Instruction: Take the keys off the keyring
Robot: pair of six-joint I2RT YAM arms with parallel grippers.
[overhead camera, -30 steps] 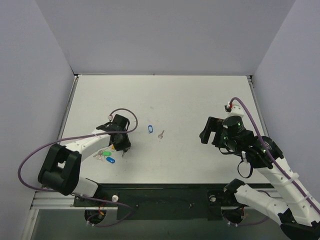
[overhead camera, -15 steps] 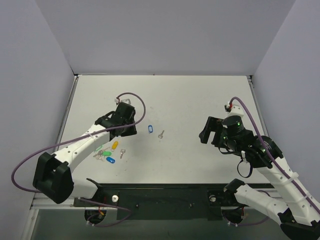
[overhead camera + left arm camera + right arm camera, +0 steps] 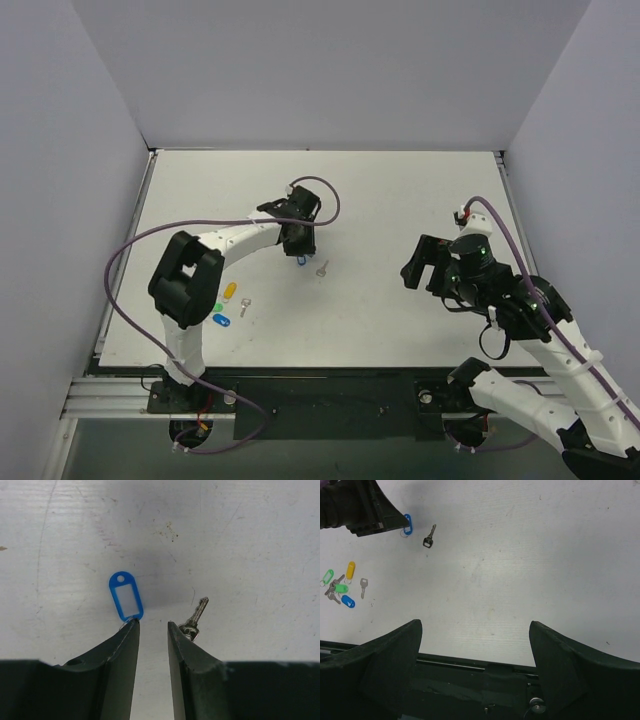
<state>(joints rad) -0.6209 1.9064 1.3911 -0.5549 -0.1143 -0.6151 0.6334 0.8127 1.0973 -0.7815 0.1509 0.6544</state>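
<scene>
Fingers of the left gripper [image 3: 152, 626] stand a little apart, gripping nothing, low over the table [image 3: 400, 190]. A blue tag [image 3: 126, 595] lies just past one tip, a key [image 3: 195, 618] just past the other. The right gripper [image 3: 476, 625] is spread wide and empty, well apart. The yellow keyring [image 3: 229, 290] lies farther left, beside a second key [image 3: 243, 307].

Blue tag [image 3: 126, 596], perhaps ringed, on table [image 3: 240, 540]
</scene>
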